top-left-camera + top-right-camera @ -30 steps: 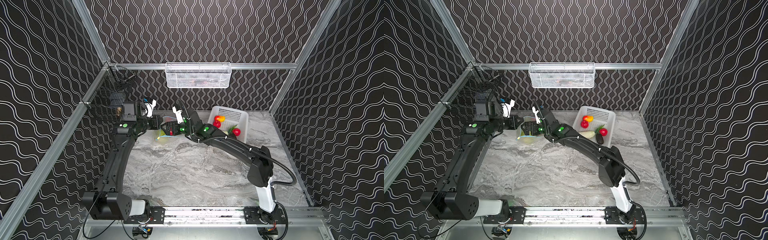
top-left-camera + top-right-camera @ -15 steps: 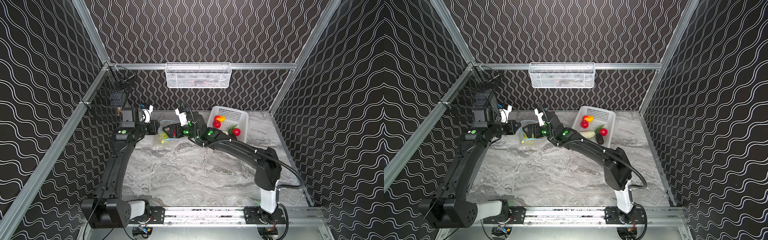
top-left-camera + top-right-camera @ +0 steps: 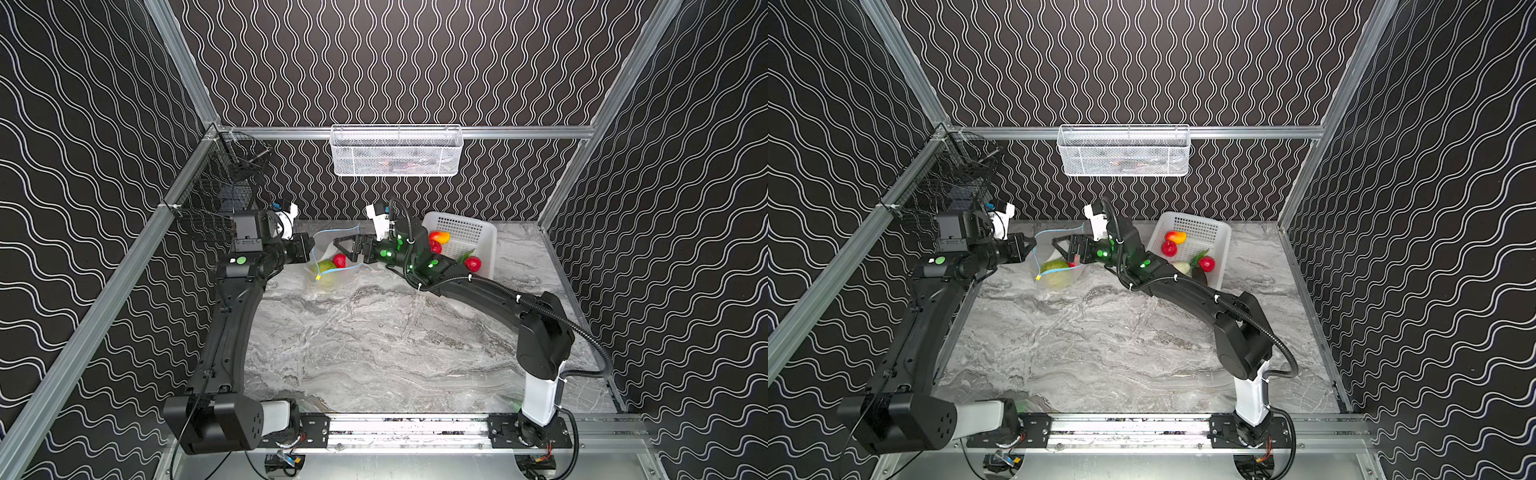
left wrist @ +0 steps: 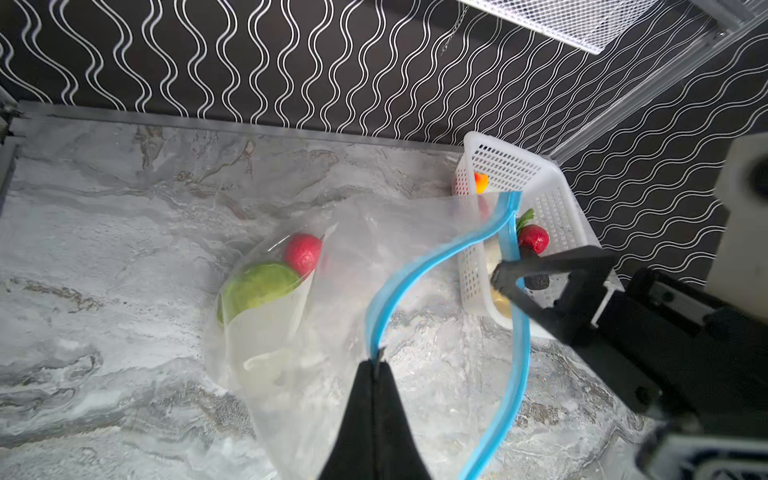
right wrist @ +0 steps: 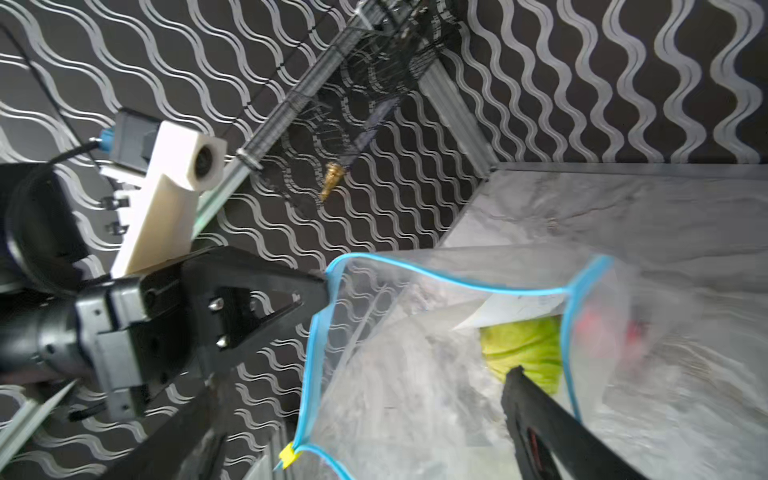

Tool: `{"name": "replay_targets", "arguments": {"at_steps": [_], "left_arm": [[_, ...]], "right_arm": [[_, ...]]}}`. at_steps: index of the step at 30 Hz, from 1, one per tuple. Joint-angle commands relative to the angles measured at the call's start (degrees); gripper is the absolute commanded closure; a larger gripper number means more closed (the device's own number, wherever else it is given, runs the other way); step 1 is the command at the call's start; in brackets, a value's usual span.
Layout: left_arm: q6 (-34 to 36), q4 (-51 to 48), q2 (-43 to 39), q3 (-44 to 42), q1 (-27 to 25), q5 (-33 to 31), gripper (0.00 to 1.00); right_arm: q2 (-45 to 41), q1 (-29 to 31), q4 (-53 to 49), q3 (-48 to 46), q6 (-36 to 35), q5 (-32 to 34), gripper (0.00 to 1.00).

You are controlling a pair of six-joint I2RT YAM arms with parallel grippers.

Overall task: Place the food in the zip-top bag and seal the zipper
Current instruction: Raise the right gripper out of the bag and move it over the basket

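Clear floppy plastic zip-top bag (image 4: 374, 232) lay back-left on grey marble tabletop (image 3: 374, 353), prob. light & slippery, so my left gripper (image 4: 376, 361) pinched its stiffer light-blue zipper strip (image 4: 415, 266); right gripper (image 3: 341, 250) stood wide open at mouth.

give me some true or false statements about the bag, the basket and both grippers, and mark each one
1. The clear plastic zip-top bag holds a green toy cabbage and a red toy fruit. True.
2. The left gripper has its jaws open, clear of the bag. False: they are shut on the light-blue zipper strip.
3. The right gripper has its jaws open at the bag's mouth. True.
4. The white perforated plastic basket is empty. False: an orange-red toy fruit and other produce lie in it.
5. The bag is zipped shut. False: its mouth gapes open.
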Motion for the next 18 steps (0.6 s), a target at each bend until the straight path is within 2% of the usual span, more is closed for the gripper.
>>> {"name": "replay_targets", "arguments": {"at_steps": [1,7,12,16,18], "left_arm": [[-0.9,1.5,-0.3,-0.9,0.2,0.6,1.00],[-0.6,0.0,0.5,1.4,0.3,-0.1,1.00],[-0.7,0.7,1.6,2.1,0.3,0.4,1.00],[-1.0,-0.8,4.7,4.3,0.2,0.1,1.00],[-1.0,-0.4,5.1,4.6,0.2,-0.2,1.00]], "right_arm": [[1.0,-1.0,7.0,1.7,5.2,-3.6,0.01],[1.7,-2.3,14.2,1.3,12.1,-5.9,0.01],[-0.7,-2.9,13.2,-1.3,12.3,-4.4,0.01],[-4.4,-5.1,13.6,-4.2,10.7,-5.8,0.01],[-6.9,-6.3,11.0,-6.0,9.8,-3.5,0.01]]}}
